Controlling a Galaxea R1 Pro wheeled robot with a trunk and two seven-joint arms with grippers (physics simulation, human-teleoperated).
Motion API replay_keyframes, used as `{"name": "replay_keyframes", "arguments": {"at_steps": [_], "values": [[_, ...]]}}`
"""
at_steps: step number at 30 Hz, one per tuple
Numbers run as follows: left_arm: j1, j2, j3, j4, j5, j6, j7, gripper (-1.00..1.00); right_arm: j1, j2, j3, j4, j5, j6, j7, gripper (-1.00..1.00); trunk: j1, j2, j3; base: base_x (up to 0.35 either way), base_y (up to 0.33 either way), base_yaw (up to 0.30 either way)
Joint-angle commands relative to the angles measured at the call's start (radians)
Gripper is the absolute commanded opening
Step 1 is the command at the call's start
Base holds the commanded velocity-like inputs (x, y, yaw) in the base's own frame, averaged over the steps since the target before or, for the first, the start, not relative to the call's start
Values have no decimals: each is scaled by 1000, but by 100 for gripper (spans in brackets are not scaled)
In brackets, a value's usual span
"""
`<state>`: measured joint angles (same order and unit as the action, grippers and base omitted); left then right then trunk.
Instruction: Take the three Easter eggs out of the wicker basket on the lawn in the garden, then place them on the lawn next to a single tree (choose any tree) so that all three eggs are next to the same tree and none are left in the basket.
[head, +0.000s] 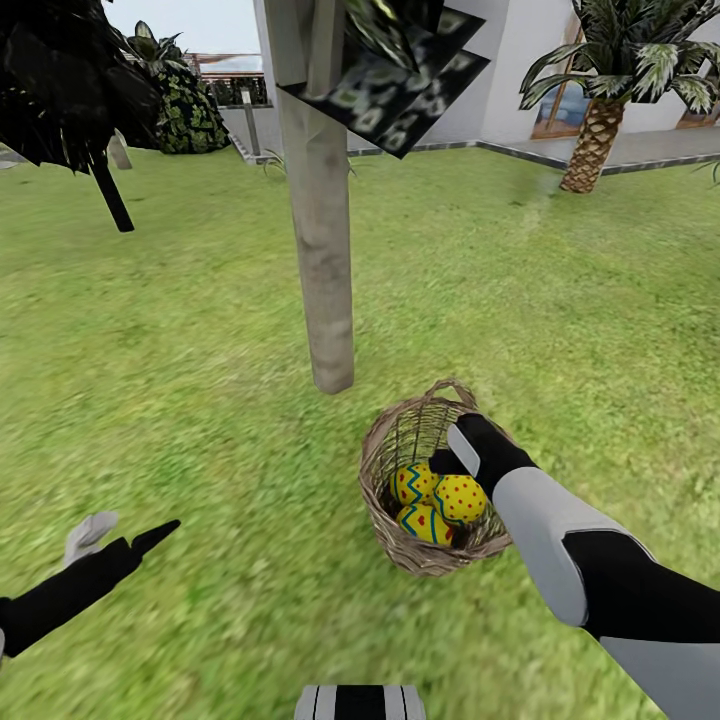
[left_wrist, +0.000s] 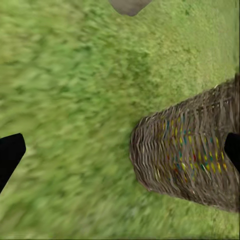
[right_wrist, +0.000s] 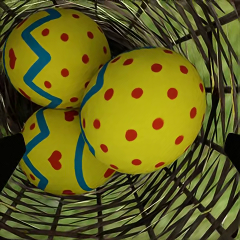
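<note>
Three yellow Easter eggs lie in the wicker basket (head: 385, 470) on the lawn (head: 180, 380), just right of the pale tree trunk (head: 322, 250): a red-dotted one (head: 462, 498), a zigzag one (head: 412, 483) and a heart-marked one (head: 424, 524). My right gripper (head: 452, 466) reaches down into the basket. In the right wrist view it (right_wrist: 120, 155) is open, its fingertips (right_wrist: 10, 160) at either side of the dotted egg (right_wrist: 145, 110), beside the other eggs (right_wrist: 50, 55) (right_wrist: 50, 160). My left gripper (head: 122, 534) hangs open over grass, facing the basket (left_wrist: 190, 150).
A dark tree with a thin black trunk (head: 110, 195) stands far left, a small palm (head: 597, 140) far right by the white house (head: 500, 70). A bush (head: 190, 110) sits at the back. Grass stretches around the trunk's foot (left_wrist: 130, 5).
</note>
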<state>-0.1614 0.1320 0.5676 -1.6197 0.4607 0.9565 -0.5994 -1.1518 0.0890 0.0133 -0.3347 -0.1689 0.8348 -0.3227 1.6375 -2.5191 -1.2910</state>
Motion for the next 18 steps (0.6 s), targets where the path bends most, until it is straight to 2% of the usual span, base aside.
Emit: {"name": "replay_keyframes", "arguments": {"at_steps": [1,5,13,18], "values": [[-1,1,0,0,-3,4,-26,100,0,-1,2,-1,-11,-1,-9,100,0,0,-1,0,0,0],[-2,3,-3,1,-3,5,-58,100,0,-10,2,0,-11,-17,-8,100,0,0,-1,0,0,0],[-1,2,4,1,-2,56,-62,100,0,-17,4,-1,-11,-23,-7,100,0,0,-1,0,0,0],[-2,2,5,1,-1,60,-62,100,0,-16,9,-2,-9,-25,-7,100,0,0,-1,0,0,0]]}}
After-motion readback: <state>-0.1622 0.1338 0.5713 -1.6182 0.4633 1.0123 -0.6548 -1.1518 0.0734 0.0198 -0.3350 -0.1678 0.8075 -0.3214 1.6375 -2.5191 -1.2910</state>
